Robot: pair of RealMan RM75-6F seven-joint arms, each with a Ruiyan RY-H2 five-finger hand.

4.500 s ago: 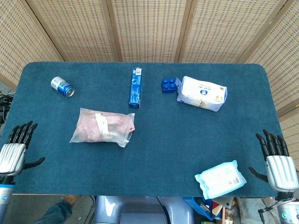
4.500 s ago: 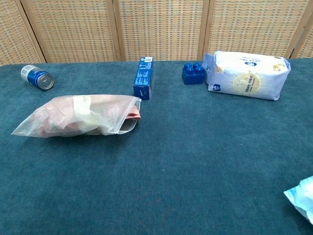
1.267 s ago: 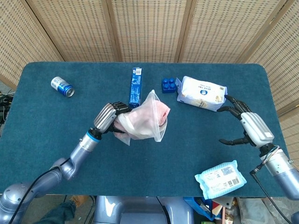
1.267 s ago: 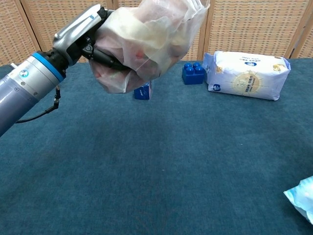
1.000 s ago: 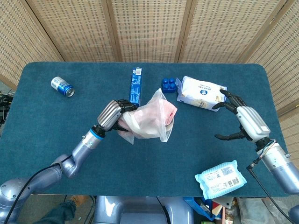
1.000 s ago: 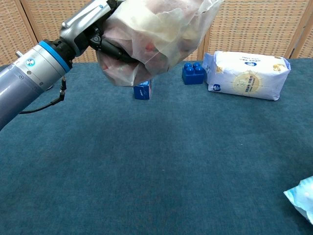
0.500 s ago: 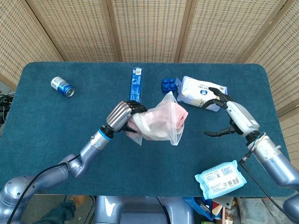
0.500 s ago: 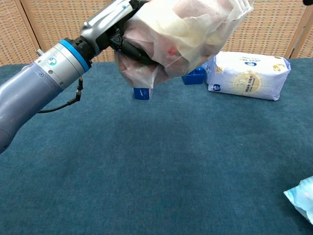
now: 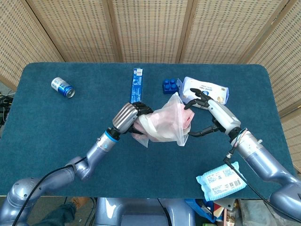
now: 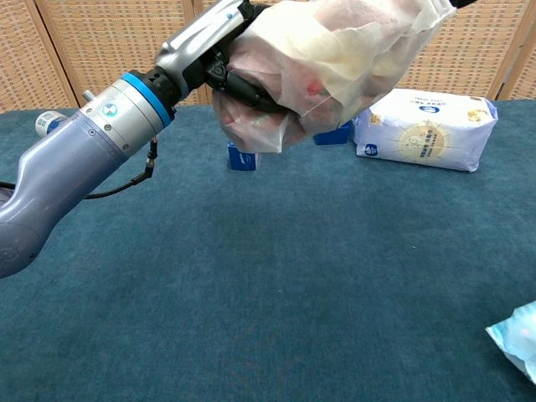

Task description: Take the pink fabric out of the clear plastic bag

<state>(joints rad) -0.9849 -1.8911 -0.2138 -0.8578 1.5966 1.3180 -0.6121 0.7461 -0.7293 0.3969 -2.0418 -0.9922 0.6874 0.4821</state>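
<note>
Above the table (image 9: pixel 42 122) my left hand (image 9: pixel 128 117) grips the clear plastic bag (image 9: pixel 165 123) with pink fabric (image 9: pixel 186 117) inside; right hand (image 9: pixel 212 113) spread, holding nothing, beside its mouth

Left hand (image 9: pixel 128 116) raised above table, fingers curled tight around a held load, forearm trailing toward 7 o'clock. Right hand (image 9: pixel 212 114) at its 3 o'clock, fingers spread and hooked toward 9 o'clock, holding nothing; forearm runs toward 4 o'clock.
</note>
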